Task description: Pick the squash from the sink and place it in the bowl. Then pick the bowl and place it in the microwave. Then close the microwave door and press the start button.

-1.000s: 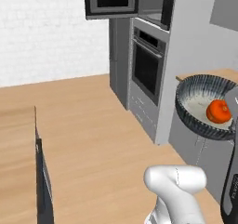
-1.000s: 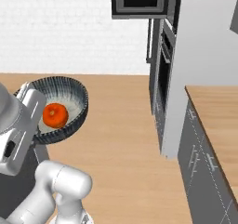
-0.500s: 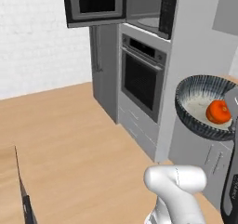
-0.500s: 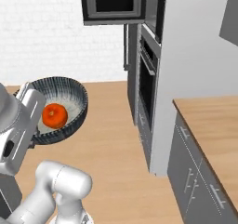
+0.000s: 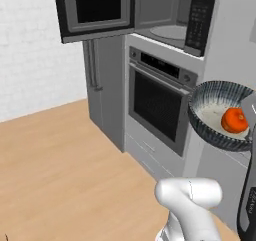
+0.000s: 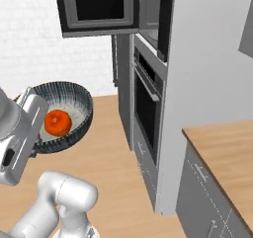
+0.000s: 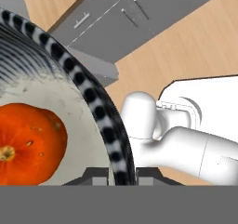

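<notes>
**Bowl with squash being carried beside the open microwave**

At the bottom centre of the hand view, the gripper [image 7: 120, 172] is being seen clamped on the rim of the bowl [image 7: 100, 108], one dark tip on each side of the striped edge. The squash [image 7: 28, 144] is lying inside the bowl, to the left of the grip, resting on the speckled whitish inner surface.

At the right edge of the left base view, the bowl [image 5: 218, 116] is being held up off any surface, tilted so that its inside is showing, with the round orange-red squash [image 5: 234, 120] low in it; its outside is dark and ribbed. Part of the rim is being hidden by the arm. At the left of the right base view, the bowl [image 6: 69, 114] is being partly covered by the white wrist.

At the top of both base views, the microwave [image 5: 172, 20] is standing open, its grey cavity and turntable cut off by the frame edge. The microwave door [image 5: 97, 11], black-framed with dark glass, is swung out to the left. Below it, the wall oven [image 5: 157, 102] is showing a dark window.
</notes>
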